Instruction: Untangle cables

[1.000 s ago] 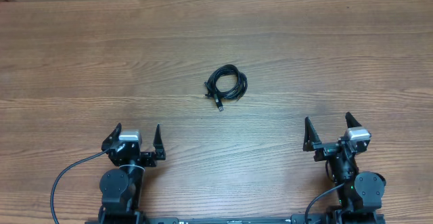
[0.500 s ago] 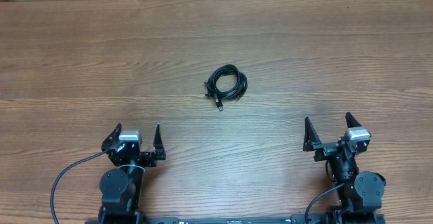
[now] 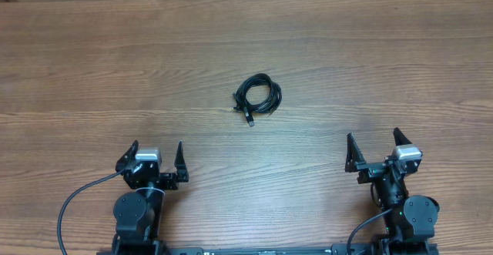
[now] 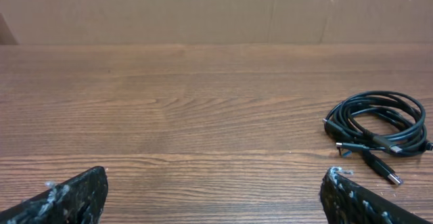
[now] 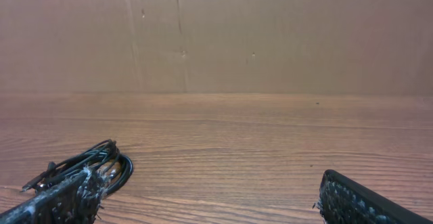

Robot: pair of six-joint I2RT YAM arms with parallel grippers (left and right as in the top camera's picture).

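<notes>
The left tool (image 3: 157, 145) and right tool (image 3: 373, 135) gape wide, holding nothing, well apart from the coiled cables (image 3: 258, 95) on the worktop (image 3: 92, 55).

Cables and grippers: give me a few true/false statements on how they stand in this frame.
1. The cables lie coiled in one bundle on the table. True.
2. The left gripper is shut on the cables. False: it is open, empty and well apart from them.
3. The right gripper is open. True.
4. The cables hang over the table's edge. False: they lie mid-table, ahead of both grippers.
</notes>
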